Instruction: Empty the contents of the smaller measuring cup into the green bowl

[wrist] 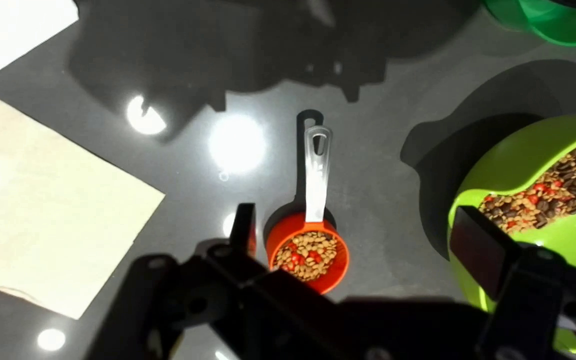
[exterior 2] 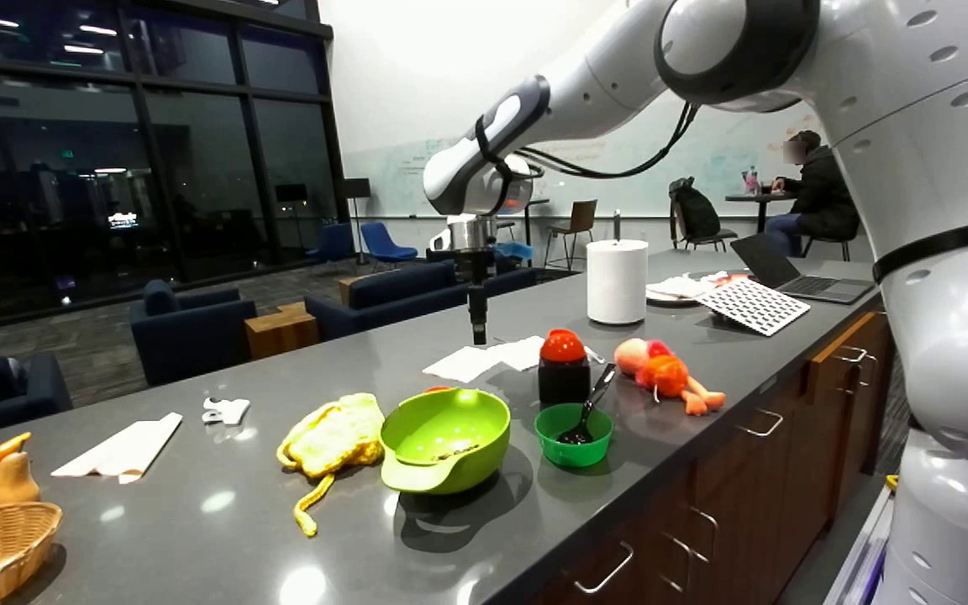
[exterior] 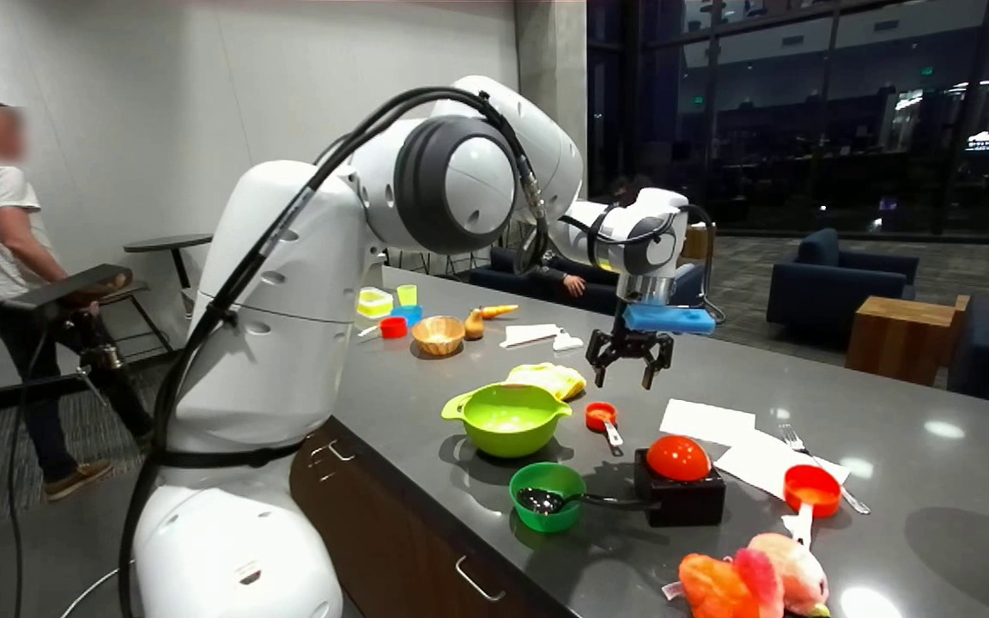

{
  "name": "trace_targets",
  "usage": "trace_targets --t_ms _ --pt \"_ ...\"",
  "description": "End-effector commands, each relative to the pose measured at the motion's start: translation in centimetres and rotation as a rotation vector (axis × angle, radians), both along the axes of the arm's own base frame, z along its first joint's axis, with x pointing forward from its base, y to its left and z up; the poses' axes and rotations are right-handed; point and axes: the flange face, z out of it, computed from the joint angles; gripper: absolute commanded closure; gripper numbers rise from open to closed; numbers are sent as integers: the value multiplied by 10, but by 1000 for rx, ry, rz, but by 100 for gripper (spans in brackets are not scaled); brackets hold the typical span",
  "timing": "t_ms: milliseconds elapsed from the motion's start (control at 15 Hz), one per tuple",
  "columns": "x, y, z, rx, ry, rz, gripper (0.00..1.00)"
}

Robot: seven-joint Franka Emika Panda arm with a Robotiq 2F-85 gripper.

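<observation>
The smaller measuring cup [exterior: 601,415] is red with a pale handle and stands on the counter beside the green bowl. In the wrist view the cup [wrist: 285,228] holds lentil-like grains and red bits, its handle pointing up the picture. The green bowl [exterior: 507,422] also shows in an exterior view [exterior 2: 450,433], with the cup mostly hidden behind it. In the wrist view the bowl [wrist: 513,155] holds beans and grains. My gripper [exterior: 624,383] is open and empty above the counter, fingers down. In the wrist view the gripper [wrist: 360,225] has fingers wide apart, the cup nearer the left one.
A dark-green tub [exterior: 549,515] with a black spoon [exterior: 606,499] stands near a black box [exterior: 681,500] with a red dome. A yellow plush [exterior 2: 337,437] lies by the bowl. A bigger red cup [exterior: 812,491], papers [exterior: 707,421] and a fork [exterior: 821,463] lie beyond.
</observation>
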Motion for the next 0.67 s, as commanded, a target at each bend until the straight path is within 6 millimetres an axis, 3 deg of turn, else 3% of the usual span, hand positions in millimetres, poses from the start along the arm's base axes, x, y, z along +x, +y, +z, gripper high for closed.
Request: trace_targets --t_ms 0,267,600 --pt "20 1 -3 19 -19 1 0" --pt "29 2 -11 -33 -89 -71 0" --pt "23 1 -13 -101 -133 -162 0"
